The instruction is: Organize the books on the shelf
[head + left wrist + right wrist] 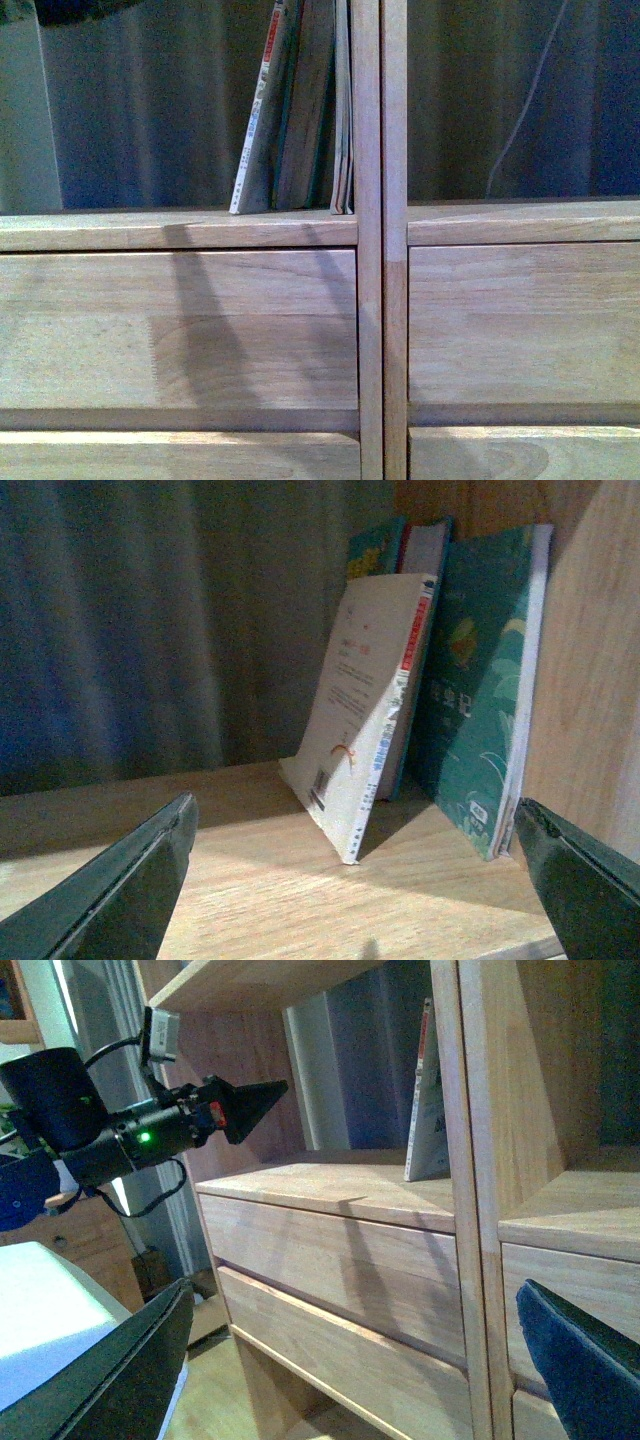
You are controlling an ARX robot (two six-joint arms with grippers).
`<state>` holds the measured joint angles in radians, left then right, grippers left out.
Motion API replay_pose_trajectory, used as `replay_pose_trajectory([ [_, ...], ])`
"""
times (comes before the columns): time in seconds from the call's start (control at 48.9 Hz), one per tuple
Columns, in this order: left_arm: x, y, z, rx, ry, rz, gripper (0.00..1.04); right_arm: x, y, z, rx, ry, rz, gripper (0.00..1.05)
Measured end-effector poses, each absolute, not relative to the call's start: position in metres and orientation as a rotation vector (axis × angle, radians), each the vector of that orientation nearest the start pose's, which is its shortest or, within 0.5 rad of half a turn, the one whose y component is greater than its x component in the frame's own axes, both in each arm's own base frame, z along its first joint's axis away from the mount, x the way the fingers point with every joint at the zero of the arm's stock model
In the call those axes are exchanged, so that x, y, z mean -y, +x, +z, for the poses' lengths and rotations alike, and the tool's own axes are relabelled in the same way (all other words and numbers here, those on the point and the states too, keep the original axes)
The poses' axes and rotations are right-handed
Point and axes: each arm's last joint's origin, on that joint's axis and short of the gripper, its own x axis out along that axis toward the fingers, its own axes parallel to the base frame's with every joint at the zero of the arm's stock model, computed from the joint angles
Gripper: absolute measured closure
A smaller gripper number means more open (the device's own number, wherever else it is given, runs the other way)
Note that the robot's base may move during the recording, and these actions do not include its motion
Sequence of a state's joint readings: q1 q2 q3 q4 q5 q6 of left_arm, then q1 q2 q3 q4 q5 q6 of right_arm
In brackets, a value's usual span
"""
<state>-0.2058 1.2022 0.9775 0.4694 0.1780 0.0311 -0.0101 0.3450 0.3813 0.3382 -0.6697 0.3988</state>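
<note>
The books stand in the shelf's (pixel 180 232) left compartment, leaning towards the twin uprights (pixel 381 150). In the front view I see the white book with a red-marked spine (pixel 257 125), a brown book (pixel 306 110) and a thin pale booklet (pixel 342 120). In the left wrist view the white book (pixel 365 710) leans on a teal-covered book (pixel 480 690); more books stand behind. My left gripper (pixel 355 885) is open and empty, in front of these books above the board. My right gripper (pixel 350 1360) is open and empty, away from the shelf front. Part of my left gripper shows in the front view.
Wide plain front panels (pixel 180 330) lie below the compartment. A dark curtain (pixel 140 100) hangs behind the backless compartments. The right wrist view shows my left arm (pixel 120 1140) reaching towards the compartment, a white surface (pixel 50 1310) at the lower left, and floor (pixel 230 1400) below.
</note>
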Motion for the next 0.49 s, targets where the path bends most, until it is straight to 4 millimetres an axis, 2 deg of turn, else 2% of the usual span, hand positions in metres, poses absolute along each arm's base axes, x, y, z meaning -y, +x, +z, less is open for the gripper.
replay_pose_trajectory([
  [0.102, 0.062, 0.266, 0.371, 0.209, 0.019, -0.346, 0.1, -0.017, 0.099, 0.295, 0.224, 0.253, 0.711, 0.07],
  [0.184, 0.053, 0.254, 0.349, 0.034, 0.007, -0.061, 0.29, -0.017, 0.099, 0.295, 0.225, 0.249, 0.685, 0.08],
  [0.246, 0.044, 0.242, 0.329, 0.019, 0.006, -0.013, 0.41, -0.02, 0.099, 0.295, 0.145, 0.239, 0.414, 0.19],
  [0.348, 0.035, 0.226, 0.305, 0.019, 0.004, -0.001, 0.57, -0.015, 0.098, 0.271, 0.016, 0.118, 0.113, 0.34],
  [0.43, 0.031, 0.217, 0.29, 0.015, 0.005, -0.014, 0.68, -0.011, 0.099, 0.257, -0.002, 0.074, 0.024, 0.44],
  [0.491, 0.028, 0.21, 0.278, 0.009, 0.005, -0.014, 0.77, -0.007, 0.099, 0.248, -0.011, 0.048, 0.034, 0.53],
])
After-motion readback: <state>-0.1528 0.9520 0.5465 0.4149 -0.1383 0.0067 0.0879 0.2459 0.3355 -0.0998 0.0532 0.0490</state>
